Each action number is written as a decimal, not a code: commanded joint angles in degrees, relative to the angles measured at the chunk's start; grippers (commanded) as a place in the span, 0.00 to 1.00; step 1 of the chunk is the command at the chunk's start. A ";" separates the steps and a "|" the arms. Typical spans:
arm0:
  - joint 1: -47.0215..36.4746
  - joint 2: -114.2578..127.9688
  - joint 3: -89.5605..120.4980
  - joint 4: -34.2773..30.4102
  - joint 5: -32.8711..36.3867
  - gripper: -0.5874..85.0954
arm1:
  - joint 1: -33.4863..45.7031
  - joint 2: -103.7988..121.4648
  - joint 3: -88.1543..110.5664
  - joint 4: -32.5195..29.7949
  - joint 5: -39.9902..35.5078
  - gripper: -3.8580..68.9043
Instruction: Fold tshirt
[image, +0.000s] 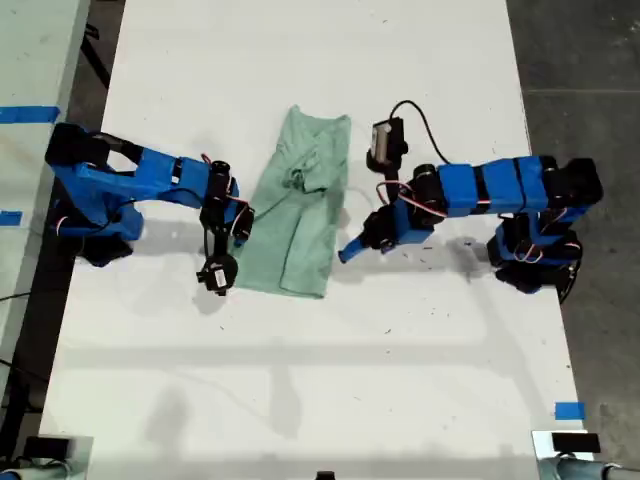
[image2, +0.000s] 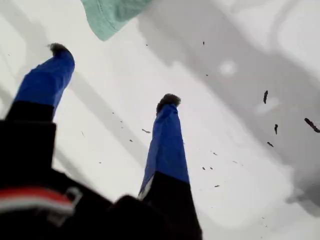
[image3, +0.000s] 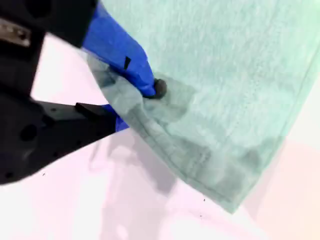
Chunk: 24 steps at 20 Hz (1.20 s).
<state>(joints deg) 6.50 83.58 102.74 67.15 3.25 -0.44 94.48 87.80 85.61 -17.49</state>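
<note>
Tshirt (image: 297, 215) lies mid-worktop (image: 320, 380), already folded into a long strip. At its edge toward the exterior view's left, my second gripper (image3: 132, 107) has its fingers clamped on the hem. Right of the cloth, my first gripper (image2: 112, 75) hovers over bare worktop, fingers apart. Next, judging by this, comes drawing the pinched edge across.

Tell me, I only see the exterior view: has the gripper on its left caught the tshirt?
Observer: Yes, my second gripper is shut on the tshirt edge, near a corner.
Operator: And the other one?
Observer: Open. The jaws of my first gripper stand apart over bare table, holding nothing.
Operator: Is it touching cloth?
Observer: No, only a tshirt corner shows beyond its fingertips.
</note>
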 joint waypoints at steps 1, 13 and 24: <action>-1.41 8.61 -4.83 4.48 -0.09 0.01 | -0.79 4.31 0.09 -2.46 0.62 0.49; 0.62 -34.80 -60.03 14.94 7.47 0.01 | -0.44 15.03 8.96 -3.87 2.72 0.48; 0.26 -22.94 -57.30 36.56 9.49 0.40 | 0.35 26.02 20.65 -3.60 4.22 0.47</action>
<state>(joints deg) 6.24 50.54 45.62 97.29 13.36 -0.44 115.49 107.75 82.27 -14.24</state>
